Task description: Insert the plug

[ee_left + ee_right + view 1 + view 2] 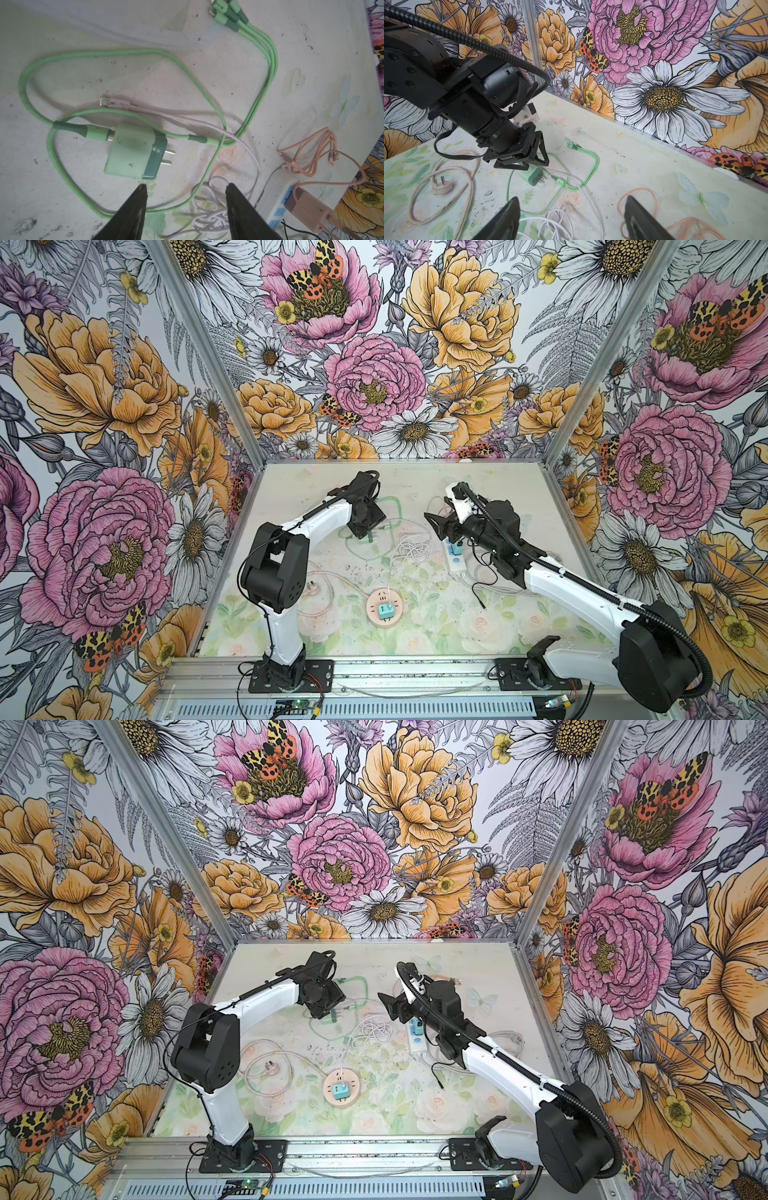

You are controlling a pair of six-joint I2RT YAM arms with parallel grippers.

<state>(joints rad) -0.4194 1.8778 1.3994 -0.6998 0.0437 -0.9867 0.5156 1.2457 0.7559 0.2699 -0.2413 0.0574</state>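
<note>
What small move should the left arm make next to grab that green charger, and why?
Probably ease the left gripper down over the green charger before closing: its jaws stand open and empty, and the charger lies flat on the table, not yet between them.

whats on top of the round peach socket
A teal cube adapter sits on the round peach socket, a white cable running from its far side. Its prongs and the holes beneath it are covered, so how deep it sits cannot be seen.
</note>
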